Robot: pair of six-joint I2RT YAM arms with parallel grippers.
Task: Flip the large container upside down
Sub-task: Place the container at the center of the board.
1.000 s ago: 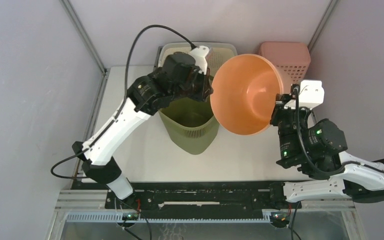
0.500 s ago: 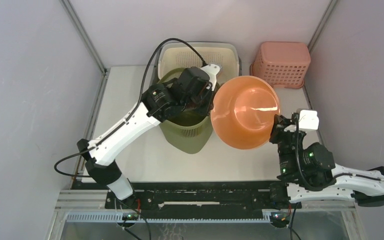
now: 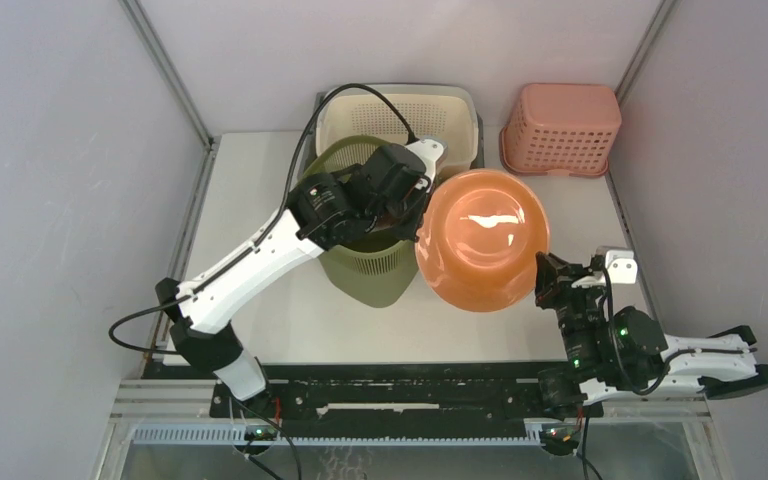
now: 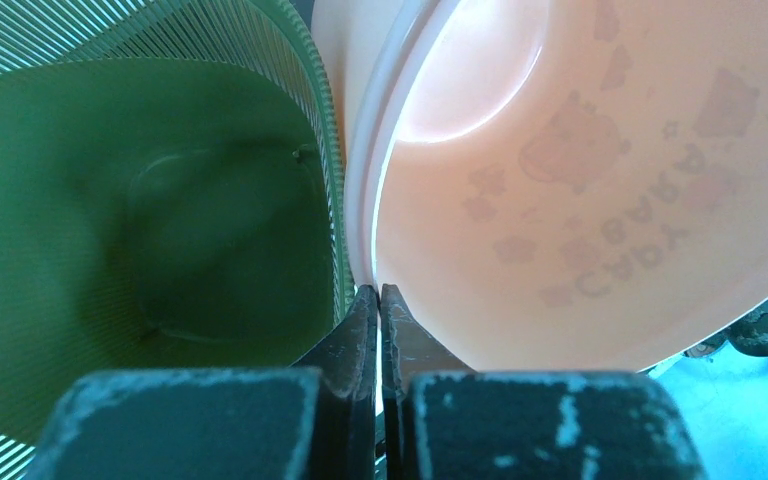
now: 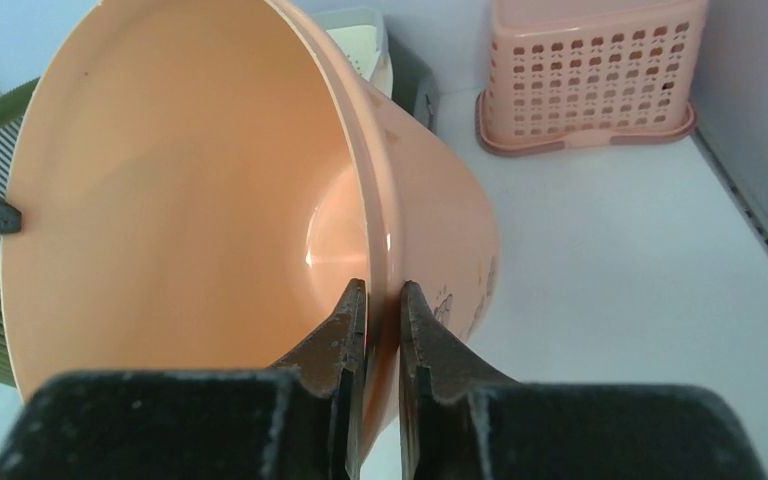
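Observation:
The large container is an orange plastic basin, held between both arms with its mouth turned up toward the top camera and its bottom down. My left gripper is shut on the basin's left rim; the left wrist view shows the thin rim pinched between the fingertips and the inner wall with the print showing through. My right gripper is shut on the right rim; the right wrist view shows the rim clamped at the gripper and the basin's inside.
A green ribbed basket stands directly left of the basin, under my left wrist, and fills the left half of the left wrist view. A cream basket sits at the back and a pink basket at the back right.
The basin has tilted slightly and has come lower and nearer. Both arms moved down and toward the near edge with it, still gripping the rim.

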